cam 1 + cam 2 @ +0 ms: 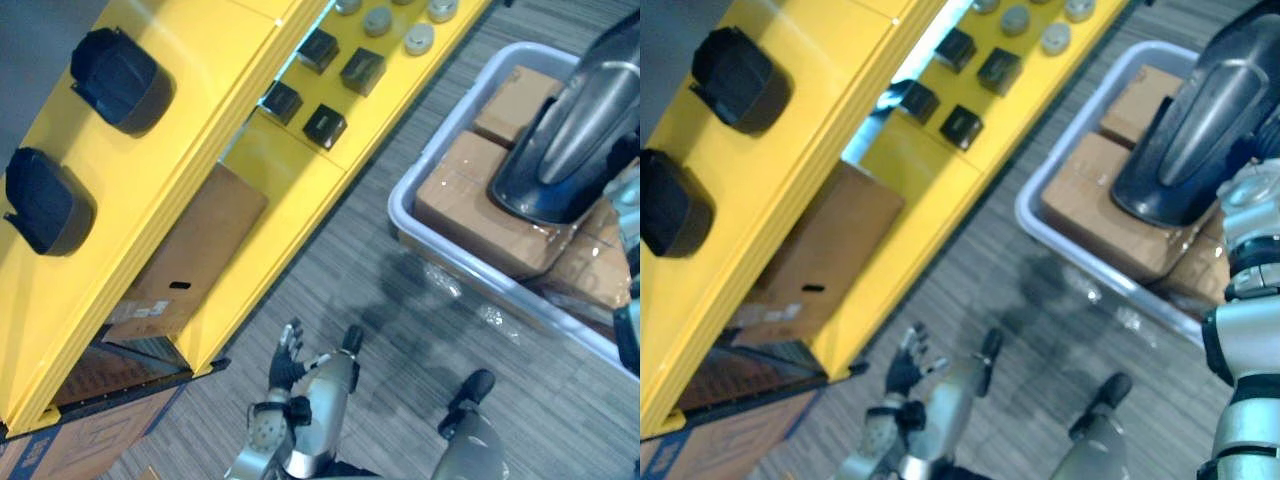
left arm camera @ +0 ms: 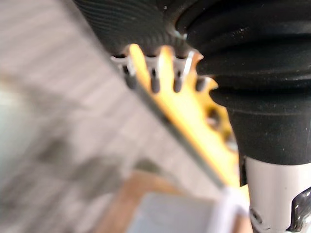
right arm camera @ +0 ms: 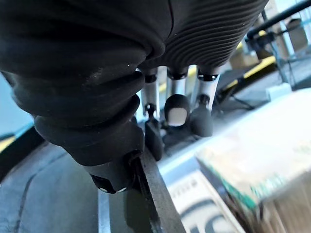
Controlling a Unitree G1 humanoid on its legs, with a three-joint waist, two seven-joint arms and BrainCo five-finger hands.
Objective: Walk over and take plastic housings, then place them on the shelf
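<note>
The taking step is judged in hand: the large dark plastic housing [image 1: 1185, 130] in the grey tote [image 1: 400, 205] is clamped at its rim by the right robot hand [image 3: 176, 109], the left robot hand [image 1: 288, 352] is hung low with fingers apart, and a lift and carry to the yellow shelf [image 1: 200, 140] is called for next.

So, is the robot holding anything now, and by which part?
The right hand grips the dark plastic housing by its rim, fingers curled over the edge. The left hand is open and empty.
</note>
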